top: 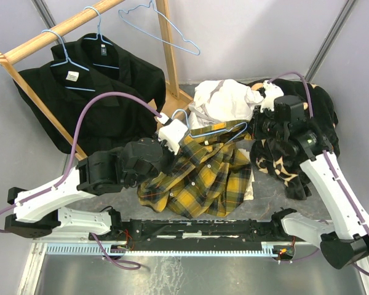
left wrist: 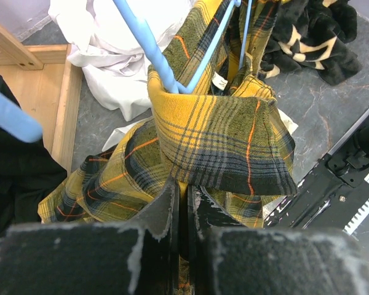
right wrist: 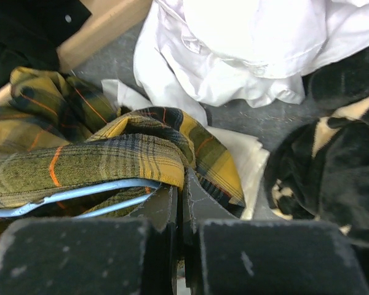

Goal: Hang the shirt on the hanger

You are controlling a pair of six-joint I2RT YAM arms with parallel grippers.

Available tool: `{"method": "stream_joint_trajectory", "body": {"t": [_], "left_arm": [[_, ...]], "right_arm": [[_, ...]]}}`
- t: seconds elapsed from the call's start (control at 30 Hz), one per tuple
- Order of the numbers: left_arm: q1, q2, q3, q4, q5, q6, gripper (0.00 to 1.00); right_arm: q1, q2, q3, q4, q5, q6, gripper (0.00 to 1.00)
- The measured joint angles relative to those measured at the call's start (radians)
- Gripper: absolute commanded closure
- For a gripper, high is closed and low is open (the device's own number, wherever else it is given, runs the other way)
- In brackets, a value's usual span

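The yellow-and-black plaid shirt (top: pixel 203 178) lies bunched in the middle of the table, with its upper part lifted. A light-blue wire hanger (top: pixel 212 131) is threaded inside that upper part. My left gripper (top: pixel 172 136) is at the shirt's left top. In the left wrist view this gripper (left wrist: pixel 184 190) is shut on a fold of the plaid shirt (left wrist: pixel 227 141), below the hanger (left wrist: pixel 149 43). My right gripper (top: pixel 258 130) is at the shirt's right top. Its wrist view shows it (right wrist: pixel 183 178) shut on the edge of the shirt (right wrist: pixel 98 160), beside the hanger's corner (right wrist: pixel 80 192).
A wooden rack (top: pixel 55 31) at the back left carries black shirts (top: pixel 92 92) on blue hangers and a spare hanger (top: pixel 166 27). A cream-white shirt (top: pixel 224 101) lies behind the plaid one. A black-and-cream garment (top: pixel 295 160) lies under the right arm. A black rail (top: pixel 197 230) runs along the near edge.
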Motion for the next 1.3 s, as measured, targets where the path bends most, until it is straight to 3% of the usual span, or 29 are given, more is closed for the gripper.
{"method": "stream_joint_trajectory", "body": {"t": [0.37, 0.63, 1.07, 1.3], "left_arm": [[0.0, 0.028, 0.0, 0.018, 0.0, 0.001, 0.97], [0.0, 0.031, 0.0, 0.016, 0.0, 0.002, 0.97], [0.0, 0.083, 0.0, -0.002, 0.028, 0.034, 0.97], [0.0, 0.085, 0.011, 0.002, 0.024, 0.051, 0.97]], "right_arm": [[-0.016, 0.134, 0.332, -0.385, 0.03, -0.176, 1.0], [-0.031, 0.144, 0.399, -0.435, -0.019, -0.184, 1.0], [-0.037, 0.124, 0.314, -0.108, -0.511, 0.004, 1.0], [-0.025, 0.123, 0.232, 0.096, -0.647, 0.201, 1.0]]}}
